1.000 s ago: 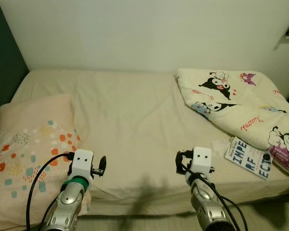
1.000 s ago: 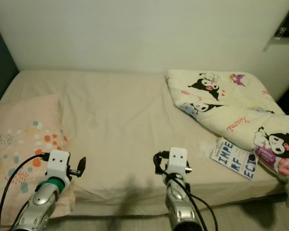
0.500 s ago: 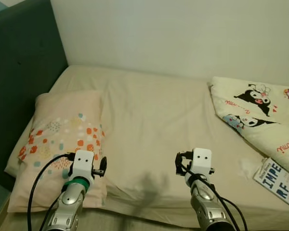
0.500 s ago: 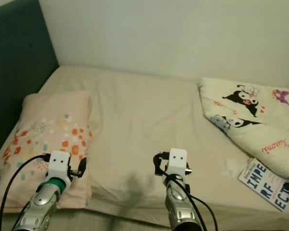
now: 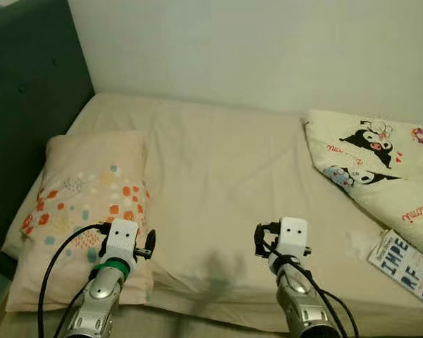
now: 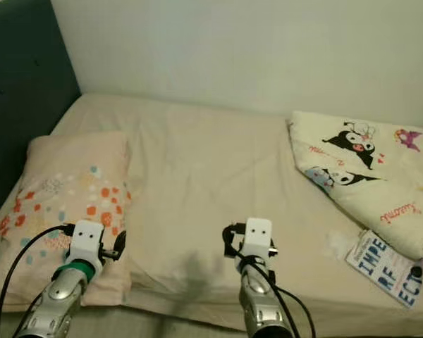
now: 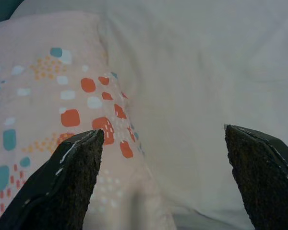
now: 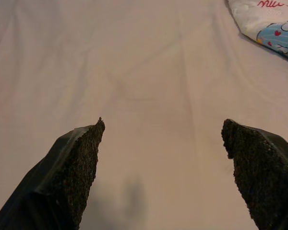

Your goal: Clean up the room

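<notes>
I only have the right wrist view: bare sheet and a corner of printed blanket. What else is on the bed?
Observer: A book lies at the near edge, partly under the blanket.
Operator: Anything on the other side?
Observer: A pillow with orange and teal spots lies beside the dark headboard.
Operator: Where's the left gripper?
Observer: The left gripper hangs open over that pillow's near corner; the right gripper is open too.
</notes>
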`<state>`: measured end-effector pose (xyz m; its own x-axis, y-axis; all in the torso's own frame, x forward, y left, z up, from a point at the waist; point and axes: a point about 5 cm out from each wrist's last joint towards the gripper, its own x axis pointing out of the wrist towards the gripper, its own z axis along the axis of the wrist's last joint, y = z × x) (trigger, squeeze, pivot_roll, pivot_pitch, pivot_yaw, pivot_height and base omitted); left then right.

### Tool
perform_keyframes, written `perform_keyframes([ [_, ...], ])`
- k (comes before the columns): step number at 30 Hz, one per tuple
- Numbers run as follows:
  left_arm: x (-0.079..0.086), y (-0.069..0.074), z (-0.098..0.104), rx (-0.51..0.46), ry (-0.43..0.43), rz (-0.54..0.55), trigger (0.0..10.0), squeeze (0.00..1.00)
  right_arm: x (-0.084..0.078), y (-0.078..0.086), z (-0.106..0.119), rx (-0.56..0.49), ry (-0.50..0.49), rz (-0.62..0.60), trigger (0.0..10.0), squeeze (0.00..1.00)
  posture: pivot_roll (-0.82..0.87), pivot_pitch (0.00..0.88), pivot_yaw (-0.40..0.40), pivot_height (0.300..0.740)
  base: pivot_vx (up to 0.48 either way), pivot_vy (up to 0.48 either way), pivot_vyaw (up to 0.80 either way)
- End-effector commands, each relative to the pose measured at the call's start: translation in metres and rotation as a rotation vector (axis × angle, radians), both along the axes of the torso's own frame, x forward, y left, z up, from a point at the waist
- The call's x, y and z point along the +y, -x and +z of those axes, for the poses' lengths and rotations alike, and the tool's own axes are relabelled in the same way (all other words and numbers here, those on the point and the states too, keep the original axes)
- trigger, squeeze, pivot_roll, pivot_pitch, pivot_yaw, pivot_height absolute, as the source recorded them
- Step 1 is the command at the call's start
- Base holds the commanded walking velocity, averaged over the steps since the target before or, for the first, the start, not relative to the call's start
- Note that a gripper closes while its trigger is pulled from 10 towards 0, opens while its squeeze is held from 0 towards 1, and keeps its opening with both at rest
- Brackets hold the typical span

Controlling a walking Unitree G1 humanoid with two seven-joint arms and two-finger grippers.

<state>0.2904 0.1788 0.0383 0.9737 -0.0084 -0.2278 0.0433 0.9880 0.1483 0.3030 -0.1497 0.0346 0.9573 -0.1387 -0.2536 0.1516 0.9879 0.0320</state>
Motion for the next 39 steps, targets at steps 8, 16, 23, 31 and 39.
perform_keyframes([
  [8, -0.0027, 0.0042, -0.0061, 0.017, 0.004, -0.007, 10.0, 0.0, -0.0031, 0.0042, -0.0058, 0.026, -0.003, -0.009, 10.0, 0.0, 0.12, 0.0, -0.025, 0.74, 0.0, -0.375, 0.0],
  [16, -0.003, 0.0045, -0.0061, 0.016, 0.002, -0.009, 10.0, 0.0, -0.0026, 0.0044, -0.0062, 0.028, -0.002, -0.006, 10.0, 0.0, 0.12, 0.0, -0.025, 0.74, 0.0, -0.37, 0.0],
  [23, -0.004, 0.0044, -0.0056, 0.013, -0.005, -0.015, 10.0, 0.0, -0.003, 0.0047, -0.0066, 0.032, -0.004, -0.011, 10.0, 0.0, 0.12, 0.0, -0.027, 0.74, 0.0, -0.367, 0.0],
  [31, -0.0046, 0.0038, -0.0054, 0.011, -0.001, -0.013, 10.0, 0.0, -0.0037, 0.0045, -0.0067, 0.035, -0.002, -0.015, 10.0, 0.0, 0.12, 0.0, -0.029, 0.74, 0.0, -0.364, 0.0],
  [39, -0.0054, 0.0035, -0.0054, 0.011, 0.007, -0.004, 10.0, 0.0, -0.0051, 0.0039, -0.0065, 0.037, 0.001, -0.01, 10.0, 0.0, 0.12, 0.0, -0.034, 0.74, 0.0, -0.362, 0.0],
])
